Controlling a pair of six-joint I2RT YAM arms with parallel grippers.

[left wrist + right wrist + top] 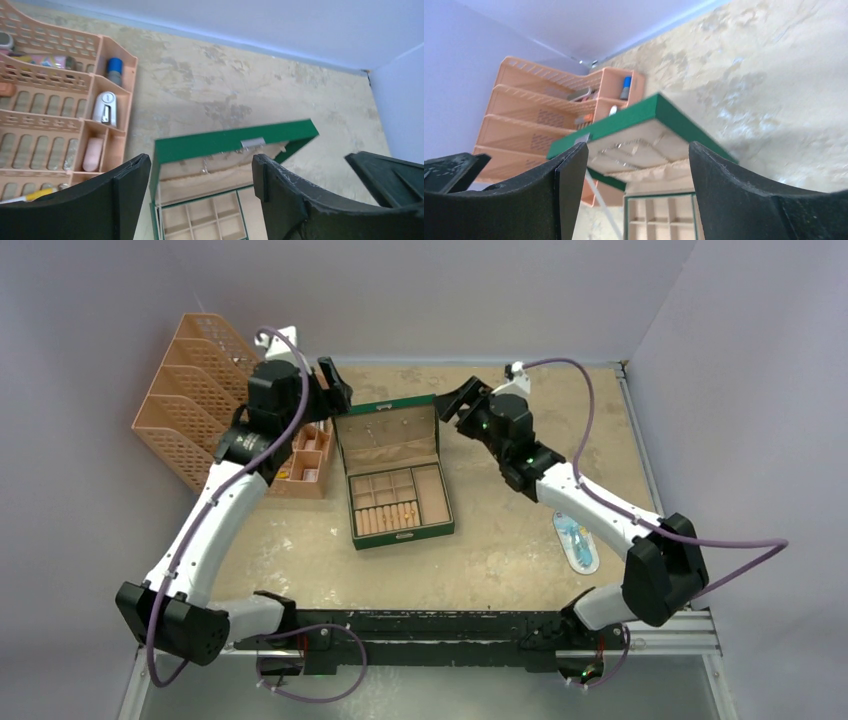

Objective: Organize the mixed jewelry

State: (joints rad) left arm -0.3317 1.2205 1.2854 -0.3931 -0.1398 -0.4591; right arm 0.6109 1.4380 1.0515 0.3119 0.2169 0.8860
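near: gold rings (392, 513) lie in a left-to-right row in the green box (400, 540), on the base side of both pincers | mid: silvery chain (205, 164) on the raised lid (388, 430) | far: left gripper (335, 385) and right gripper (452, 405) flank the lid, both spread and empty; I judge neither clearly nearer

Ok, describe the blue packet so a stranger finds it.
On the tan table, go right from the open green box. Beside the right arm lies a small pale-blue oval packet.
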